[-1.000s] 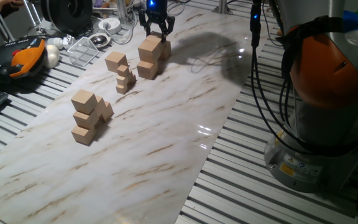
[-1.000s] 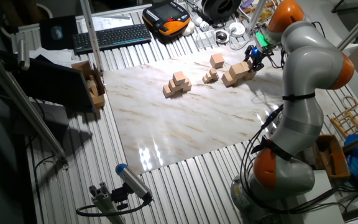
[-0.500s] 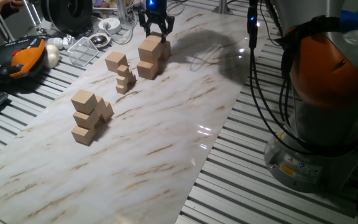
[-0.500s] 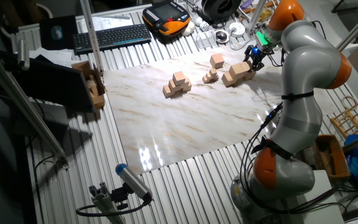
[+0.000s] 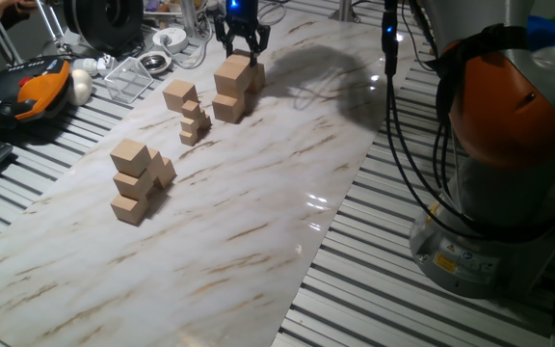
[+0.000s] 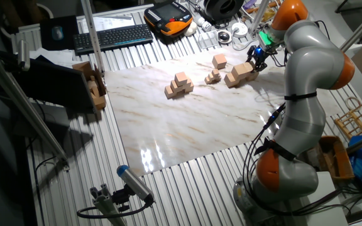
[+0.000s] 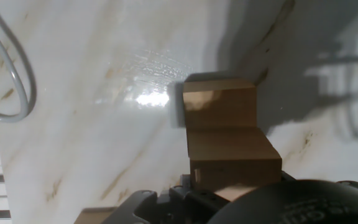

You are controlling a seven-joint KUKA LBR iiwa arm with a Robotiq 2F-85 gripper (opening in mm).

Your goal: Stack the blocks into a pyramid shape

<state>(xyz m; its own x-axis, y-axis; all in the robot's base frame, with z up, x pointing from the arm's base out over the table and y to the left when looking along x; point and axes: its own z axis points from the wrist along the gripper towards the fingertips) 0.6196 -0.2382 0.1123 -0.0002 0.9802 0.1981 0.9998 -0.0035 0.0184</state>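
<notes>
With the claw (image 5: 243,48) closed on the far pile's top block (image 5: 231,72), I'd guess it's still gripping it, while the finished-looking pyramid (image 5: 136,181) sits well nearer on the worktop (image 5: 258,193).

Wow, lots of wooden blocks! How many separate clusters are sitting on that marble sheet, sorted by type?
Big-cube piles: 2 (the second sits right below the claw)
Lone big cube: 1
Small-cube pile: 1
Total: 4 clusters
</notes>
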